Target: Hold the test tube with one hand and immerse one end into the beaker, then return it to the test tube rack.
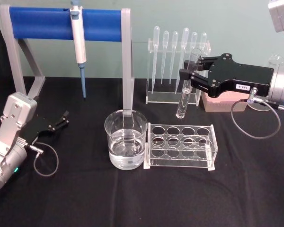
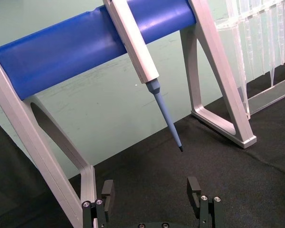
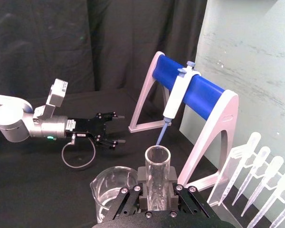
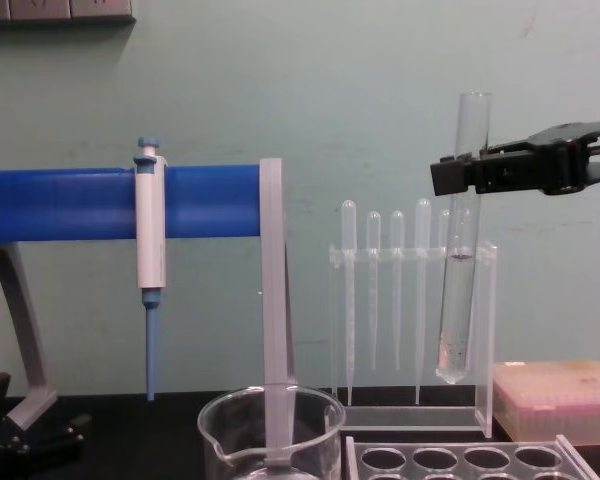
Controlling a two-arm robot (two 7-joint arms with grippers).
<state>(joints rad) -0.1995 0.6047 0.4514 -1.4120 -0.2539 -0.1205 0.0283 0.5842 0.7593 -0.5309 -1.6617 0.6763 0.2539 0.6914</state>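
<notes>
Black-draped table (image 1: 132, 198). At back left, a grey stand with a blue bar (image 1: 47, 23), with a white-and-blue pipettor (image 1: 78, 33) hanging on it, tip down. At back centre, a clear rack of pipettes (image 1: 173, 98), with a pink box (image 1: 222, 100) just to its right. In front, the test tube rack (image 1: 180, 161), all visible holes empty, with the beaker (image 1: 109, 137) part full of clear liquid touching its left end. The right gripper (image 1: 188, 78) comes in from the right, clamped on the upper part of the test tube (image 1: 182, 105). The tube is near upright and in the air, behind the tube rack and right of the beaker. The left gripper (image 1: 62, 119) is low at far left, jaws spread with nothing between them. White label (image 1: 242, 87) on the right gripper, writing too small to read.
</notes>
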